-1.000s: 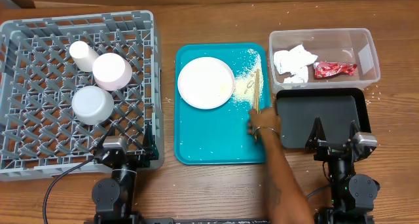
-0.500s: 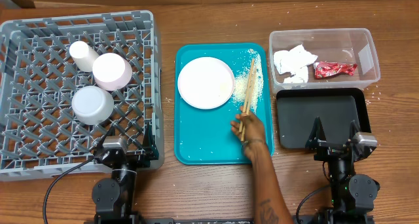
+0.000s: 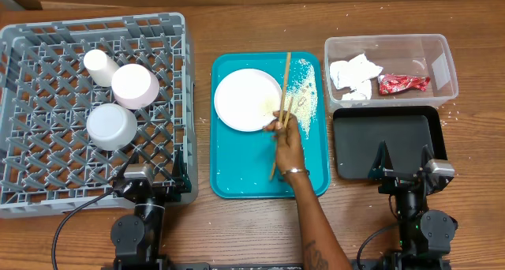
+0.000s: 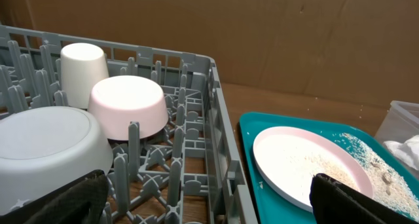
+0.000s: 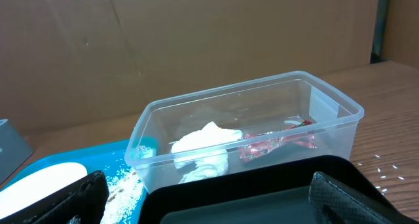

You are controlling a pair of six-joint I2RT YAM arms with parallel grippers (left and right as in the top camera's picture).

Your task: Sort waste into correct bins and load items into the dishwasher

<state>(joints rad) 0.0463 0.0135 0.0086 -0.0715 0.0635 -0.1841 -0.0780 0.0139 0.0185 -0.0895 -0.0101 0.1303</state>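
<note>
**Both jaws wide and empty; waste and dishes clear of the fingers**

The left gripper (image 3: 154, 171) is seen at 7 o'clock of the table, jaws spread wide, nothing held. The dish rack (image 3: 95, 21) lies at its 12 o'clock. A white cup (image 3: 99, 66), a pink bowl (image 3: 135, 85) and a grey bowl (image 3: 111, 126) are set upside down in it, apart from the fingers.

The right gripper (image 3: 404, 161) is seen at 5 o'clock, jaws equally wide and empty, over the near edge of the black tray (image 3: 387, 132). The clear tub (image 3: 443, 45) lies beyond at 12 o'clock, and the napkin (image 3: 353, 74) and red wrapper (image 3: 402, 84) are contained in it.

The teal tray (image 3: 245, 175) is placed between the arms. A white plate (image 3: 245, 96) is noted at its 10 o'clock and rice grains (image 3: 305, 96) at 1 o'clock. Chopsticks (image 3: 284, 80) are held by a person's hand (image 3: 288, 140) by the plate's 3 o'clock rim.
</note>
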